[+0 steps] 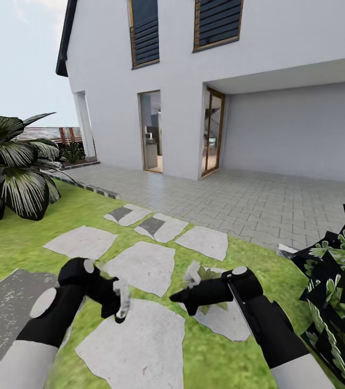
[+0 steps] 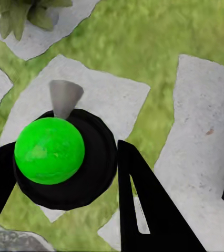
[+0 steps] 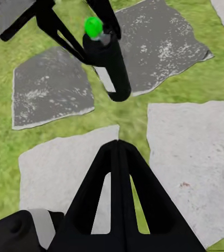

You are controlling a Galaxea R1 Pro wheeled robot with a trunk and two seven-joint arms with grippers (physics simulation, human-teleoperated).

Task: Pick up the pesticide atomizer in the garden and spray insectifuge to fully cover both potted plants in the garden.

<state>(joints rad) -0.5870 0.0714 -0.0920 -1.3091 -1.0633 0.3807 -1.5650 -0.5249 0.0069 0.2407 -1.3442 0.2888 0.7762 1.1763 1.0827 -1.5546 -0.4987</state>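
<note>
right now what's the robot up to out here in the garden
The robot stands on the lawn among the stepping stones. Its left gripper holds the pesticide atomizer, a dark bottle with a green cap and a grey nozzle. The right gripper is shut and empty. One potted plant, a low rosette of green leaves, sits on a stone just beyond the right gripper. No spray is visible.

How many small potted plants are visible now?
1: a rosette on a stepping stone, just behind the right gripper. The second may be hidden or outside the view.
</note>
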